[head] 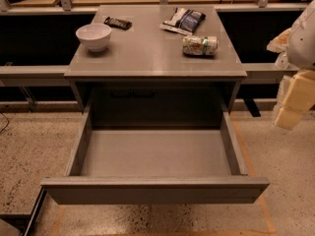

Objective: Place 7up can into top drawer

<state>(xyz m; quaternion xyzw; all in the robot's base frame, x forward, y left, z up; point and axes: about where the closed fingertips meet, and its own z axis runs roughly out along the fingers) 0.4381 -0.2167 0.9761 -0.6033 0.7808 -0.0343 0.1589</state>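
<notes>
7up can axis: 7up can [200, 45] lies on its side, long axis running left-right, roughly parallel to the table [147, 58] front edge.
7up can place: right half of the table top, just in front of the snack bag [183, 20], well apart from the bowl [93, 36].
Relative to end effector: end effector [290, 113] hangs beyond the table's right edge, lower in view, well apart from the can.
End effector state: open; holds nothing visible.
Can look: whitish-silver, green patches, a little red.
Top drawer: top drawer [155, 191] stands pulled open.
</notes>
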